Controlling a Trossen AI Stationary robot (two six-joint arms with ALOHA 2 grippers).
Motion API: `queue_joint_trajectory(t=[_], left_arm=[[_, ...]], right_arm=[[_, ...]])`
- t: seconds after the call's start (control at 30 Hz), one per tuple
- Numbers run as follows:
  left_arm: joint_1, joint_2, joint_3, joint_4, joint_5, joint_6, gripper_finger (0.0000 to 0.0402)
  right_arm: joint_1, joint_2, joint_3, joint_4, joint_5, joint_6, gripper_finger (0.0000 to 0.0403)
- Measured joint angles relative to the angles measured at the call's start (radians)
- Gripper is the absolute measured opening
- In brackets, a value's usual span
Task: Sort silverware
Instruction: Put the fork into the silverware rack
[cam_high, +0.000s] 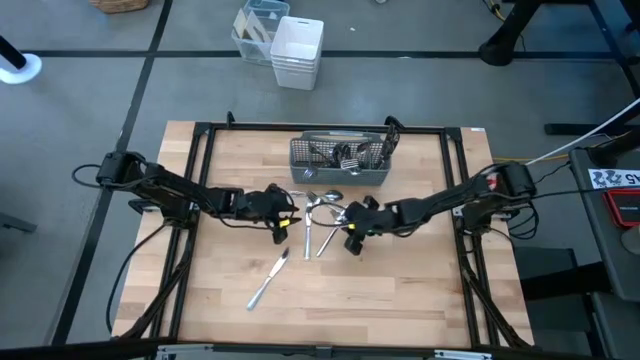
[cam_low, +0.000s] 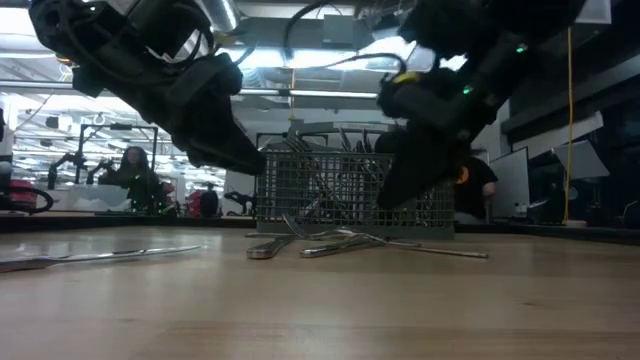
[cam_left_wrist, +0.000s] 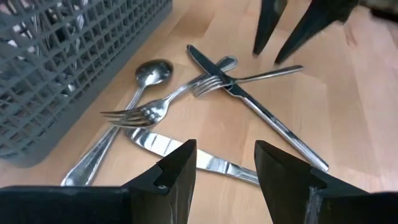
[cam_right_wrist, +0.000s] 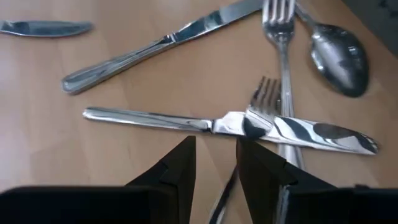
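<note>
From above, we see left gripper and right gripper flanking silverware heap before caddy; lone knife apart on table. Level view: both hang above pile, touching nothing. Left wrist: fingers spread, empty, over knife. Right wrist: fingers part-open, holding nothing, above crossed knife and fork.
</note>
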Motion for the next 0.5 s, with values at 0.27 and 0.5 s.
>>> queue_joint_trajectory(t=[0.27, 0.5], left_arm=[[-0.002, 0.000, 0.000, 0.011, 0.000, 0.029, 0.0155], [-0.002, 0.000, 0.000, 0.010, 0.000, 0.050, 0.0155]], right_arm=[[0.000, 0.126, 0.099, -0.093, -0.004, 0.028, 0.0117], [0.000, 0.159, 0.125, -0.161, 0.048, 0.059, 0.0117]])
